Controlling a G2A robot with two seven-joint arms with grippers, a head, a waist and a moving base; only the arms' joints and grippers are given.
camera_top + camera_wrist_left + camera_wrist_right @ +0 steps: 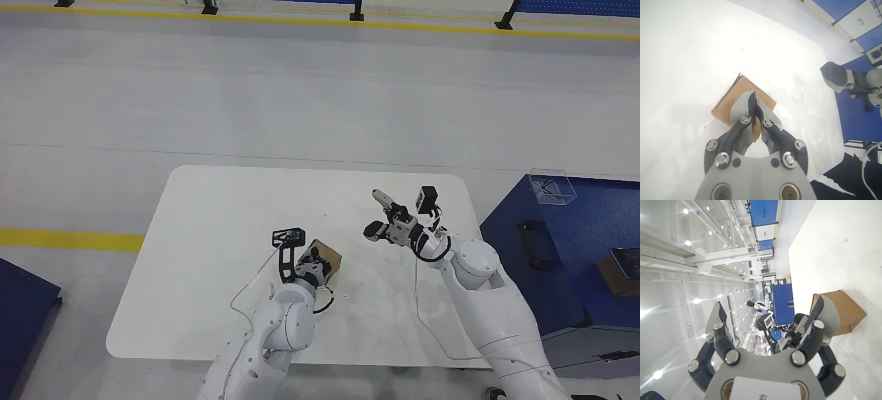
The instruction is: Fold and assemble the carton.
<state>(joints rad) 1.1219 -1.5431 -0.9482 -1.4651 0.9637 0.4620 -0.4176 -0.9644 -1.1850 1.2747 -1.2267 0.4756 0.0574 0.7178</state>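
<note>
A small brown carton (328,256) stands closed up as a box on the white table (220,260), near its middle. My left gripper (312,266) is right at the carton's near side. In the left wrist view its fingertips (754,98) are pressed together over the carton's top face (745,85), with nothing seen between them. My right gripper (376,214) hangs above the table to the right of the carton, apart from it. In the right wrist view it (770,311) stands wide open and empty, with the carton (846,311) beyond one finger.
A blue bench (560,240) stands just off the table's right edge, with a clear plastic box (551,186) on it. Thin white cables (250,285) trail from both arms over the table. A yellow floor line (70,239) runs to the left.
</note>
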